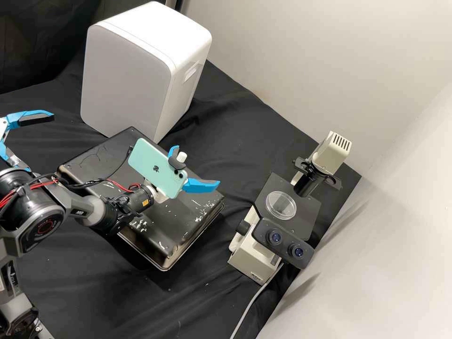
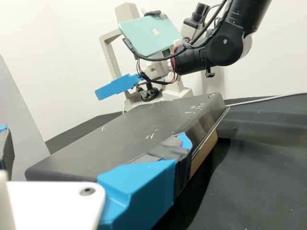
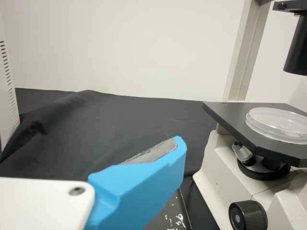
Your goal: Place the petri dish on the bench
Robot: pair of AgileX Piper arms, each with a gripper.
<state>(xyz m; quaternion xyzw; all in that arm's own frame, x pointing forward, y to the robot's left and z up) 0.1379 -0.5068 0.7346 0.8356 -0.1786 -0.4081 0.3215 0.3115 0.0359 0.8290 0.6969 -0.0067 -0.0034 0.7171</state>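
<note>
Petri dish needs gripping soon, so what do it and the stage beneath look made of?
Petri dish: clear and glossy, likely plastic, possibly glass; the stage shows through it and its rim catches light. Stage: flat matte black, probably painted metal, though the look cannot settle it.

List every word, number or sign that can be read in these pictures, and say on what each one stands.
No text can be read with certainty.
Microscope base: a small label at its front, too blurred to read.
Arm joint housing: a red ring marking, too small to read.
Mint-green phone: a small dark logo, no letters.
</note>
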